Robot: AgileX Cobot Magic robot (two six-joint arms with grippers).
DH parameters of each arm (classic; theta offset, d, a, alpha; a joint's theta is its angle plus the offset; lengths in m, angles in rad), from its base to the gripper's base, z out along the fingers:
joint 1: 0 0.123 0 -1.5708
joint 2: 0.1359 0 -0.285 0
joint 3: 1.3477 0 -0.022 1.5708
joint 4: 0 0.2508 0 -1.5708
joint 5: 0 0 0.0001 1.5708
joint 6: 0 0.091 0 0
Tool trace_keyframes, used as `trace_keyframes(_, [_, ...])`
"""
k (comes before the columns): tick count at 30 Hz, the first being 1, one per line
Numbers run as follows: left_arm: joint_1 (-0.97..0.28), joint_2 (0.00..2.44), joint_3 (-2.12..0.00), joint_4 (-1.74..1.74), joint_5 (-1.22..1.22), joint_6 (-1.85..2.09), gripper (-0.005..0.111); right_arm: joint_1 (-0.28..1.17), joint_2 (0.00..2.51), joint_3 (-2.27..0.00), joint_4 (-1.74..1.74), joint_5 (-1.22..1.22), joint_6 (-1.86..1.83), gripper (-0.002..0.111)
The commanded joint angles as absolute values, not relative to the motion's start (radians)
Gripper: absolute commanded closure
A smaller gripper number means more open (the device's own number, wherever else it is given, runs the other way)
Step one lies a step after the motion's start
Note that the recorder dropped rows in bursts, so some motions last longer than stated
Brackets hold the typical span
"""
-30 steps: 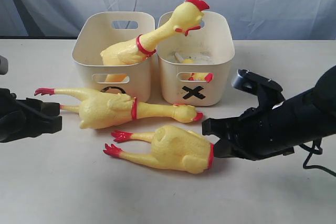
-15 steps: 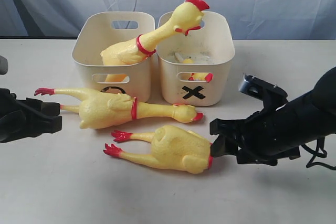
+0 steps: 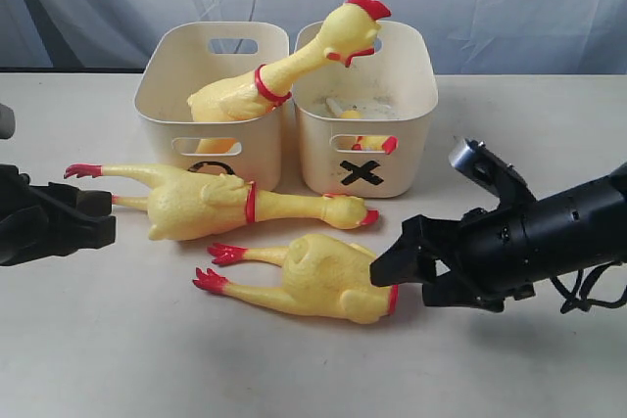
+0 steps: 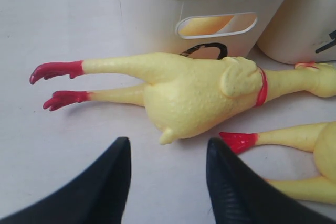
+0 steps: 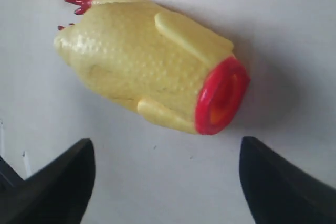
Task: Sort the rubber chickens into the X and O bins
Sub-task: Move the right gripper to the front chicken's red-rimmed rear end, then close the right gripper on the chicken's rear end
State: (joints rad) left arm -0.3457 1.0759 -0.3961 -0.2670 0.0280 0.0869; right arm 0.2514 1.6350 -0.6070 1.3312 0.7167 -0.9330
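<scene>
**benchrat:** Starting nearest: your right gripper [image 3: 392,276] has its fingers spread wide with nothing in them. It's nosed up to the red-ringed neck end of the headless body [image 3: 323,279], which lies on its side on the table [image 3: 294,379] with its feet pointing left. That hollow end worries me. Pinch there and I reckon the rubber folds and squirts out. Or you shove the body into the whole chicken [image 3: 201,205] lying just behind it.

**tubs4days:** Yeah, I'd reach further over the fat part before you close. Your left gripper [image 3: 93,222] is over on the left, fingers apart and empty too, just short of that whole chicken's tail end. That one lies feet left, head right, just in front of the bins.

**benchrat:** At the back, the O bin [image 3: 162,119] is on the left and the X bin [image 3: 413,134] on the right, side by side. The second chicken [image 3: 240,97] sits in the O bin, but its neck and head lean over the X bin's rim. Come in low over there and you could clip that head and tip the bird.

**tubs4days:** Writing-wise, the black X reads fine. The O is half hidden behind the whole chicken. I can't make out any brand. A small yellow-and-red piece [image 3: 374,143] shows through the X bin's slot, probably the loose head.
</scene>
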Motion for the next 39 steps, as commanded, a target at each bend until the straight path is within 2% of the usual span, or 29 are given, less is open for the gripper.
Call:
trace_keyframes(1, [-0.342,1.082,-0.401,-0.276,0.013,0.085,0.062,0.244,1.699,-0.58,1.484,0.779,-1.088,0.037])
trace_keyframes(12, [-0.342,1.082,-0.401,-0.276,0.006,0.085,0.062,0.246,1.747,-0.573,1.579,0.748,-1.241,0.037])
trace_keyframes(17, [-0.342,1.082,-0.401,-0.276,0.006,0.085,0.062,0.255,1.727,-0.575,1.669,0.729,-1.524,0.037])
trace_keyframes(23, [-0.342,1.082,-0.401,-0.276,0.006,0.085,0.062,0.337,1.709,-0.607,1.744,0.611,-2.117,0.037])
trace_keyframes(30, [-0.342,1.082,-0.401,-0.281,0.0,0.085,0.062,0.409,1.709,-0.679,1.573,0.5,-2.112,0.037])
trace_keyframes(39, [-0.342,1.082,-0.401,-0.283,0.0,0.085,0.062,0.409,1.738,-0.686,1.399,0.429,-1.984,0.038])
